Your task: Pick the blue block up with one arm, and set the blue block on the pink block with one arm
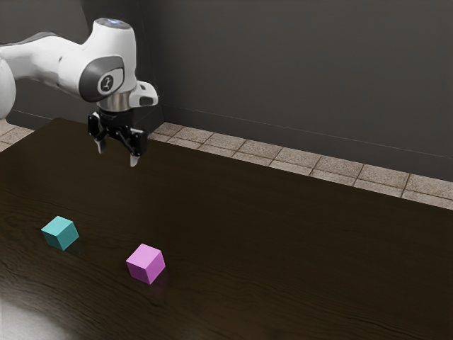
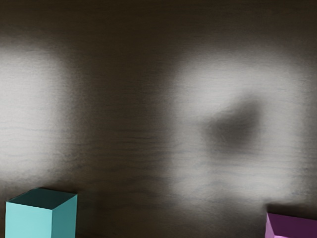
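Fingers spread and empty, the gripper (image 1: pixel 117 150) hangs high, apparently because the blue block (image 1: pixel 59 232) at its seven o'clock awaits pickup, the pink block (image 1: pixel 146 263) at five.

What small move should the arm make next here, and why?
Probably carry the claw across until it is over the blue block, then start lowering. The claw hangs open and holds nothing, well above the table. The blue block sits on the table, not yet grasped, apart from the pink block.
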You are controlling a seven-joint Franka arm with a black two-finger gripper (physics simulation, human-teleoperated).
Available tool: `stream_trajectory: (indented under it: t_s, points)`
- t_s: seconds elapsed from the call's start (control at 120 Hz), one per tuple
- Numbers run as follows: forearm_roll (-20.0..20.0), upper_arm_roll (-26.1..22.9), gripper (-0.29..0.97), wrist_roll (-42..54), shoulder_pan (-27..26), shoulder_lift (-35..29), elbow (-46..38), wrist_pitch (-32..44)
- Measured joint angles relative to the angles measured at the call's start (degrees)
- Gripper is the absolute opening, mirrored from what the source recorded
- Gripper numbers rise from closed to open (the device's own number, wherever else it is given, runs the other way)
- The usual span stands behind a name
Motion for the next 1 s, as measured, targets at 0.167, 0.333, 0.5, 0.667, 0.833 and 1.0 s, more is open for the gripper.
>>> stream_trajectory:
  t_s: [0.167, 0.333, 0.5, 0.667, 0.833, 1.0]
  points:
    - [-0.5, 2.4, 0.68, 0.4, 0.5, -0.6, -10.8, 8.4]
    - [-0.1, 5.9, 0.68, 0.8, 0.5, -0.5, -17.3, 16.6]
    - [0.8, 8.8, 0.68, 1.1, 0.7, -0.4, -23.0, 24.7]
    - [2.4, 10.2, 0.68, 1.8, 3.2, -0.2, -25.2, 29.6]
    - [2.8, 10.3, 0.68, 4.5, 5.5, 2.5, -25.4, 32.7]
    - [1.8, 10.1, 0.68, 8.4, 7.5, 6.1, -25.9, 36.0]
